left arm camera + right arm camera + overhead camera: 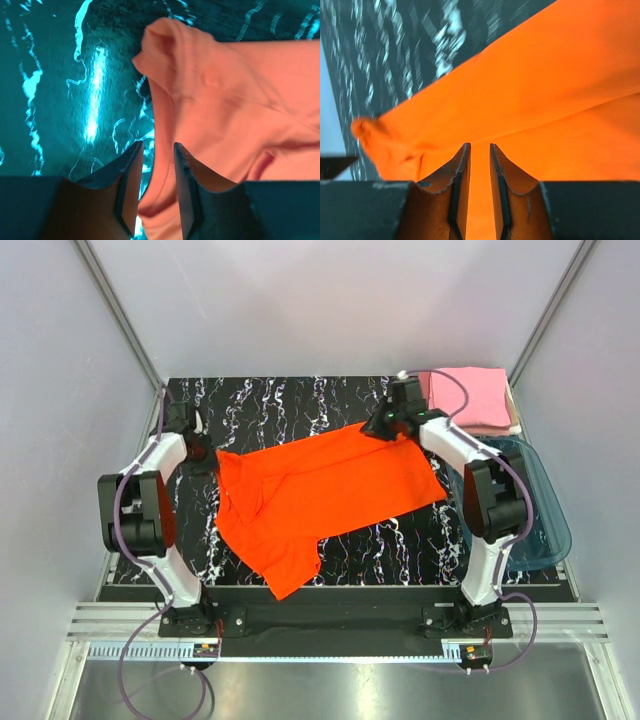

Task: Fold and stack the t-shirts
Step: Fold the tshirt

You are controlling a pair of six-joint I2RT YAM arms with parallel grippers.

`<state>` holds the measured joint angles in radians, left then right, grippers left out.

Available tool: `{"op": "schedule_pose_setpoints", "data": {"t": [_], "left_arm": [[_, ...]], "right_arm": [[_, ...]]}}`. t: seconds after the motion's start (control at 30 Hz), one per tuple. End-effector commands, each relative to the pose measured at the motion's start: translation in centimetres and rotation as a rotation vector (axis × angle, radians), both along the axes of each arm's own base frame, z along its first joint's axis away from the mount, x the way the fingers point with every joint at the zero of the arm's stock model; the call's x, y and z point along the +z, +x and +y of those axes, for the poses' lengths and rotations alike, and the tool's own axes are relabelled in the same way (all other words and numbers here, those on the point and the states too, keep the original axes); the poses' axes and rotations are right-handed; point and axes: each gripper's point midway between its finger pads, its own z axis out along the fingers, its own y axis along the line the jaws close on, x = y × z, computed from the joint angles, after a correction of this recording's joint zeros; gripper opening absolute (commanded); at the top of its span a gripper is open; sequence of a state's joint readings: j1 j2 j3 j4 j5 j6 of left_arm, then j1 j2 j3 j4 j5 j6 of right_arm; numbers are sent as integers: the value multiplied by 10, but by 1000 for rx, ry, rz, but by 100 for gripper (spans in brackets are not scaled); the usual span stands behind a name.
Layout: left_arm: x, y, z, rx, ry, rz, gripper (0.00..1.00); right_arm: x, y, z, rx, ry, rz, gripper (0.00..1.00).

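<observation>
The black, white-veined table (300,400) carries the orange-red t-shirt. On its right side sits a translucent teal tub (545,530). Seen from above, the right arm's elbow overlaps the tub's left rim, and what lies inside cannot be made out.

The orange-red t-shirt (320,495) is the largest cloth. It lies spread across the middle of the table on a slant, with the collar end to the left and the hem end to the right. One sleeve reaches toward the near edge. The body is mostly smooth, with folds gathered around the collar.

The folded pink t-shirts (470,398) form a flat square stack at the far right corner, just beyond the tub and apart from the orange-red one.

The right claw (479,146) is at the shirt's far right corner, its fingers drawn nearly together with nothing between them. The left claw (157,147) is at the far left by the collar. There a ribbed edge of the shirt runs below its fingers, which are partly open.
</observation>
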<state>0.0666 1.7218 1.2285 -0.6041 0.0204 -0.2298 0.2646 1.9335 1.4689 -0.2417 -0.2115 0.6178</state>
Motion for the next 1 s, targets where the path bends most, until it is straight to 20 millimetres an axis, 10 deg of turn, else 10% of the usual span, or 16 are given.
{"op": "schedule_pose_setpoints", "data": {"t": [0.0,0.67,0.8,0.97], "left_arm": [[19,38,-3,-18,-103,-126,37],[-29,82,26,-3,-283,-92,32],[-35,87,26,-1,-295,-83,1],[-32,102,43,74,-239,-99,0]], "right_arm": [[-12,-20,43,43,7,38,29],[-79,-11,61,-23,-34,131,22],[-95,-7,40,-152,-81,146,21],[-111,-5,13,-291,-103,182,18]]}}
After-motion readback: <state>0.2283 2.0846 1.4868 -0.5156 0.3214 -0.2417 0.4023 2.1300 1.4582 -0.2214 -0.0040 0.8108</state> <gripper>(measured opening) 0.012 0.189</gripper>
